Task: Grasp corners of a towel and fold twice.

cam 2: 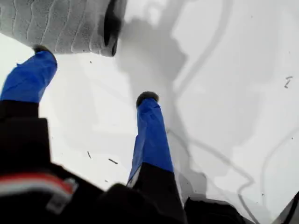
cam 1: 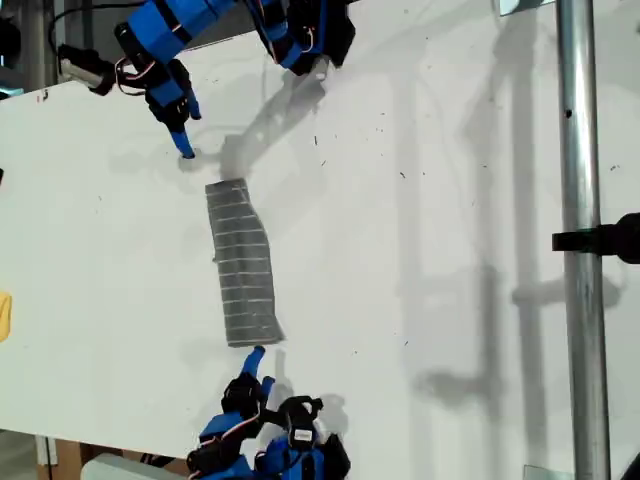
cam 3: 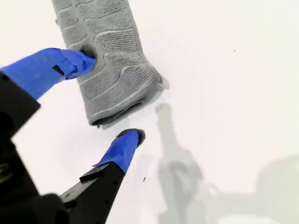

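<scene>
Towel [cam 1: 242, 263] lies folded into a long narrow strip mid-table [cam 1: 430, 250], running from the exterior view's upper part toward its lower edge, flat on the white surface. My second gripper [cam 3: 112, 100] sits at one short end, jaws wide, one fingertip [cam 3: 77, 61] over the cloth, the other on bare table; no grip. My first gripper [cam 2: 96, 74] has jaws wide near the other end, holding nothing; contact with the cloth edge [cam 2: 60, 25] probably none, hard to tell. Small yellow object [cam 1: 4, 315] at the exterior view's left edge.
</scene>
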You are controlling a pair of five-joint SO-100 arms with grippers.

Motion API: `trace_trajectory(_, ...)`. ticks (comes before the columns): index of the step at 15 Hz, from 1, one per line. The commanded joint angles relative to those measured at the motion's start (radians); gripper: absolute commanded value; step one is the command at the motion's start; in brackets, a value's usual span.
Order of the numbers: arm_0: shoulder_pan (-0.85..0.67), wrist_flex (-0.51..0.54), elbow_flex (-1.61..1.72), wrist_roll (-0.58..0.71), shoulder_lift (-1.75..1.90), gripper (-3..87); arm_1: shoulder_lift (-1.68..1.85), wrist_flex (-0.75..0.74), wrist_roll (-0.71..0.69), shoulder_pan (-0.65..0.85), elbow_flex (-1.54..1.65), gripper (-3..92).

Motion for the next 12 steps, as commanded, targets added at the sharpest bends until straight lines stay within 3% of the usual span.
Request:
trace_trajectory(1,0.095,-0.031,0.261,-0.034,0.641,25.3,0.252,-0.015,0.127,-0.041,0.212,38.4)
trace_trajectory(2,0.152,-0.064,0.368,-0.04,0.847,24.0,0.307,-0.018,0.207,-0.075,0.321,40.4)
trace_trajectory(3,0.19,-0.031,0.433,-0.1,0.925,23.5,0.388,-0.029,0.288,-0.112,0.445,41.1)
trace_trajectory(6,0.242,-0.098,0.583,-0.112,0.922,14.8,0.624,-0.028,0.465,-0.256,0.667,41.8)
trace_trajectory(10,0.253,-0.166,0.739,-0.086,0.922,12.8,0.624,-0.087,0.506,-0.272,0.77,43.1)
trace_trajectory(12,0.241,-0.167,0.747,-0.074,0.923,11.7,0.598,-0.13,0.44,-0.219,0.744,44.0)
